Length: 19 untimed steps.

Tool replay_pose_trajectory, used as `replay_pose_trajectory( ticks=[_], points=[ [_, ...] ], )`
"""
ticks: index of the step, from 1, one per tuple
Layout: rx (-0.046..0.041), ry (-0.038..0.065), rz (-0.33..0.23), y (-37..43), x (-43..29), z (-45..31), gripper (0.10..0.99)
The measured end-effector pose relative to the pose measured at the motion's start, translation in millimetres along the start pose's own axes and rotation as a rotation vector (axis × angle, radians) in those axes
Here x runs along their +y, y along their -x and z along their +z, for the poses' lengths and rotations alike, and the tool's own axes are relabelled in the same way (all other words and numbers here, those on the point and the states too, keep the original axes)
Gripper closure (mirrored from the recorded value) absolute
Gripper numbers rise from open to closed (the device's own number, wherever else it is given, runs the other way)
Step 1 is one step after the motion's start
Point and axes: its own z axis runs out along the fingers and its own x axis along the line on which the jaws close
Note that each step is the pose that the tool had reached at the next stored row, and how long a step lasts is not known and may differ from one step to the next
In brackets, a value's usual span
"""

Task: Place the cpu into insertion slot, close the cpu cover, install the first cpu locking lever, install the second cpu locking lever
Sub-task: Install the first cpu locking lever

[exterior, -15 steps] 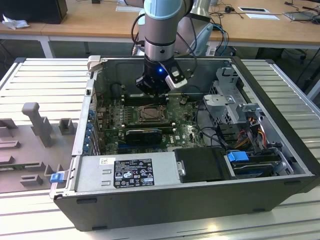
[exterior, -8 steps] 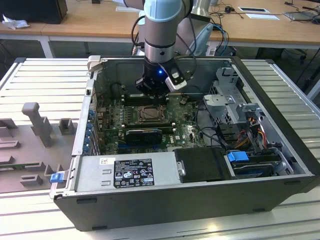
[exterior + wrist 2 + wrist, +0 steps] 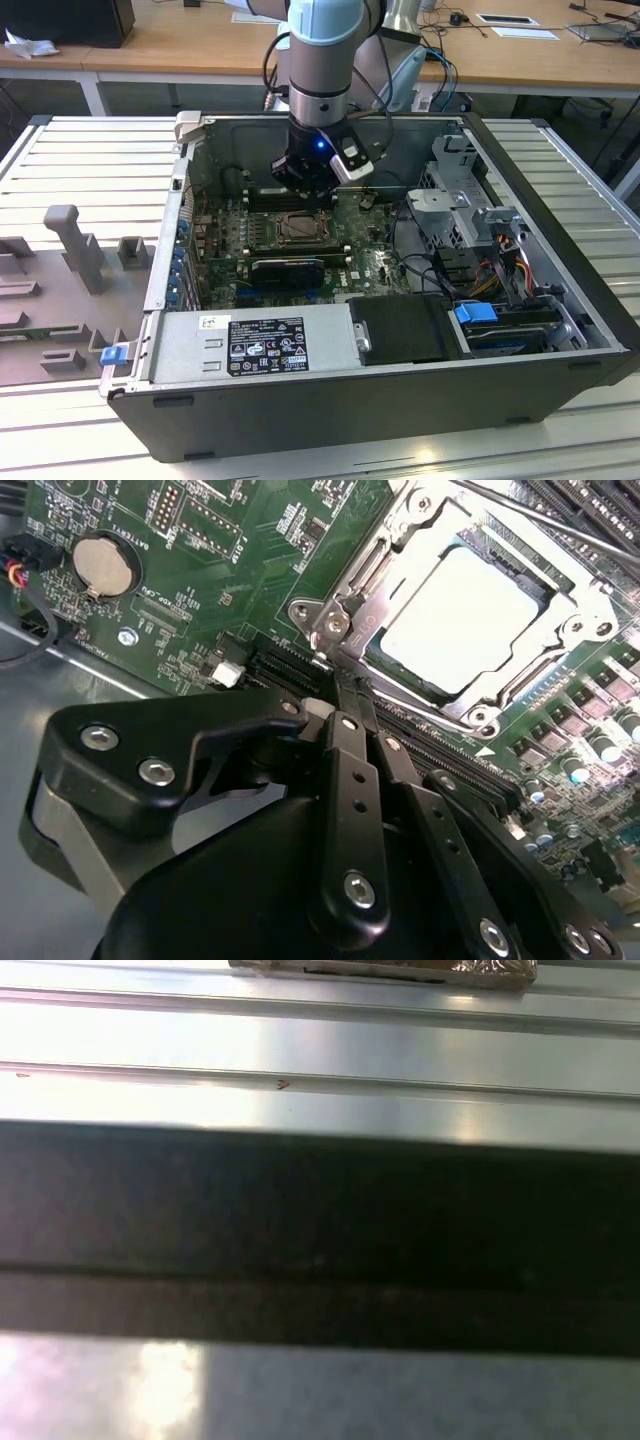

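Note:
In the second wrist view the cpu (image 3: 460, 620), pale silver-grey, lies flat in the insertion slot. The cpu cover (image 3: 372, 608) is down over it as a metal frame around the chip's top. A thin locking lever rod (image 3: 425, 708) runs along the socket's near edge, and another lever rod (image 3: 535, 522) runs along the opposite edge. My gripper (image 3: 338, 688) is shut, its narrow black fingers pressed together, tips at the socket's corner by the near lever's end. In the exterior view the gripper (image 3: 305, 190) hangs just behind the insertion slot (image 3: 300, 229) inside the open computer case.
Green motherboard (image 3: 230, 560) with a coin battery (image 3: 102, 564) and long black slots (image 3: 470, 765) surrounds the socket. The case (image 3: 560, 270) holds a power supply (image 3: 250, 340), drive cage and cables. A dark case edge (image 3: 320, 1240) crosses ribbed aluminium table (image 3: 320, 1030) in the first wrist view.

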Motion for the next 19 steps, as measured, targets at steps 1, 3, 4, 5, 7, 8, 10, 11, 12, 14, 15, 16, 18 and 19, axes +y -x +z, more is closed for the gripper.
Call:
replay_pose_trajectory(
  ticks=[1, 3, 4, 5, 7, 8, 10, 11, 12, 14, 15, 16, 18, 19],
  points=[
    [-0.0001, 0.000, 0.000, 0.0, 0.0, -0.4, 0.980],
    [0.0000, 0.000, 0.000, 0.0, 0.0, -0.4, 0.980],
    [0.0002, -0.001, 0.000, 0.0, -0.1, -0.2, 0.980],
    [0.0002, -0.002, 0.000, 0.1, -0.1, 0.0, 0.980],
    [0.0001, -0.003, 0.000, 0.0, -0.2, 0.8, 0.980],
    [0.0002, -0.003, 0.000, 0.0, -0.2, 1.1, 0.980],
    [0.0005, -0.004, 0.000, -0.1, -0.3, 1.6, 0.980],
    [0.0005, -0.005, 0.000, -0.1, -0.4, 1.8, 0.980],
    [0.0005, -0.005, 0.000, -0.1, -0.5, 2.0, 0.980],
    [0.0003, -0.006, 0.000, -0.1, -1.0, 2.1, 0.980],
    [0.0003, -0.007, 0.000, -0.1, -1.5, 2.1, 0.980],
    [0.0002, -0.007, 0.000, -0.1, -1.8, 2.1, 0.980],
    [0.0002, -0.007, 0.000, -0.1, -2.4, 2.2, 0.980],
    [0.0002, -0.007, 0.000, -0.1, -2.6, 2.4, 0.980]
  ],
)
